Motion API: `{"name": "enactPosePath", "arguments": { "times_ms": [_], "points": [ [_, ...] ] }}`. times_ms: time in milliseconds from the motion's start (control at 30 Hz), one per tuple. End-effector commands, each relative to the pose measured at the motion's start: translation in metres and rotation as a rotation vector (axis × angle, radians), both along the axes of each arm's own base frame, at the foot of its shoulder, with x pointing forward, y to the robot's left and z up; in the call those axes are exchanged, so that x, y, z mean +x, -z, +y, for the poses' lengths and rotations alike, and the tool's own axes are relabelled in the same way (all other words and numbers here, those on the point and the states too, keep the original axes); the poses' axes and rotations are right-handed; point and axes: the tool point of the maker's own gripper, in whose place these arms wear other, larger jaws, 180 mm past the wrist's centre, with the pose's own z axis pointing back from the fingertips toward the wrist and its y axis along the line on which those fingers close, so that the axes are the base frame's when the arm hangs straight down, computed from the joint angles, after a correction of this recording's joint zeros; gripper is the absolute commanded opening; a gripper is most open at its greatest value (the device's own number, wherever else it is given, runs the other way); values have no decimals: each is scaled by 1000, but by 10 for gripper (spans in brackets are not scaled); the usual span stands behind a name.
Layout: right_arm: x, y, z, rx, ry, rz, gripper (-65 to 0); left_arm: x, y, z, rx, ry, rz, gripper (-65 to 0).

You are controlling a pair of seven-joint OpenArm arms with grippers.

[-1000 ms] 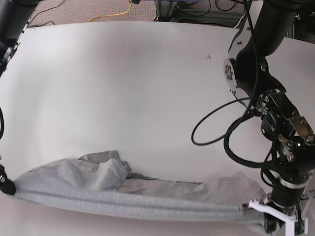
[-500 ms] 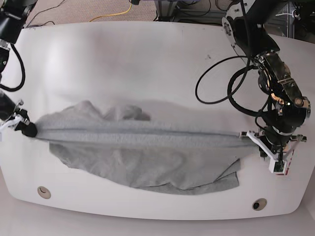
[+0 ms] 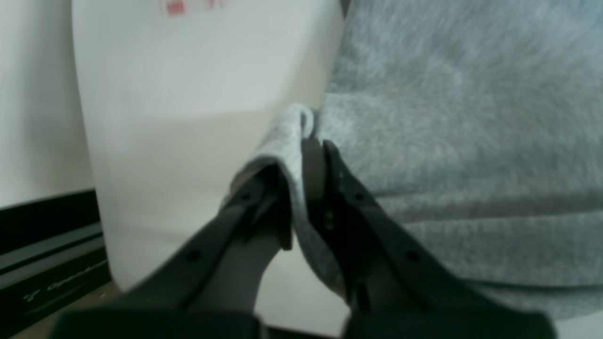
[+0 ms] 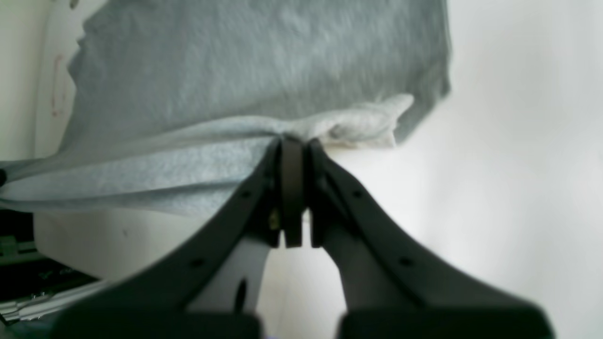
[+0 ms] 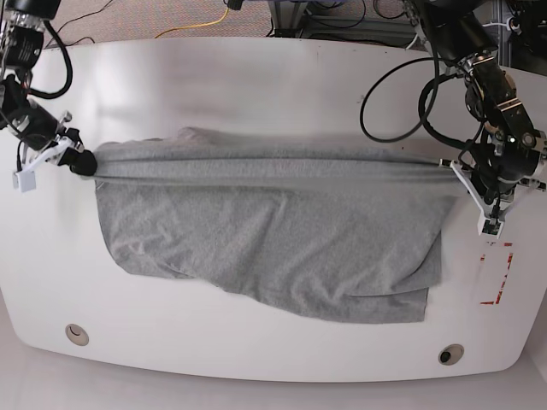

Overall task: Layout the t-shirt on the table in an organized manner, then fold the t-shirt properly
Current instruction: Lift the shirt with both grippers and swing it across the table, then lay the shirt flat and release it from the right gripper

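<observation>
The heather-grey t-shirt hangs stretched wide above the white table, its top edge pulled into a taut band between my two grippers. At the right end of that band my left gripper is shut on the cloth; the left wrist view shows a fold of t-shirt pinched between the jaws of the left gripper. My right gripper is shut on the left end, and the right wrist view has the right gripper clamping bunched t-shirt fabric. No lettering shows.
Two round grommets sit near the table's front edge. Red tape marks lie at the right, beside the shirt's lower corner. Black cables loop from the arm at the upper right.
Both grippers carried the shirt's top edge farther back across the table. The cloth, bunched at the front edge a second ago, now hangs spread wide and flatter.
</observation>
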Motion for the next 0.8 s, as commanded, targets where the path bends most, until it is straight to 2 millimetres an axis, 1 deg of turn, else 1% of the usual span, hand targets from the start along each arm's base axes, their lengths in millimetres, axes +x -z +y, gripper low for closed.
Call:
{"name": "enactPosePath", "arguments": {
  "times_ms": [0,67,100,167,200,233,300,333,367,600,700,767],
  "points": [
    [2,-13,-7,-60,0,-37,-650,-9,-5,16,70,-16,11,-650],
    [-11,-4,-6,-56,-2,3,-650,-21,4,21,87,-13,53,-650],
    [-19,1,-5,-55,-6,28,-650,-30,8,27,109,-11,84,-650],
    [-28,6,-3,-52,-13,51,-650,-41,14,33,128,-11,118,-650],
    [-34,10,-1,-47,-13,68,-650,-48,19,35,133,-9,142,-650],
    [-37,11,0,-40,-11,73,-650,-51,21,35,133,-9,150,-650],
    [-49,20,5,-9,2,101,-650,-64,30,36,136,-5,192,-650],
    [-51,22,6,-6,2,107,-650,-67,32,36,136,-4,201,-650],
    [-57,26,7,0,4,124,-650,-75,36,38,143,-5,225,-650],
    [-81,38,15,19,11,180,-650,-106,42,60,168,-57,291,-650],
    [-90,44,17,25,14,205,-650,-115,44,64,170,-74,309,-650],
    [-95,48,22,47,27,215,-650,-122,47,66,172,-77,328,-650]
  ]
}}
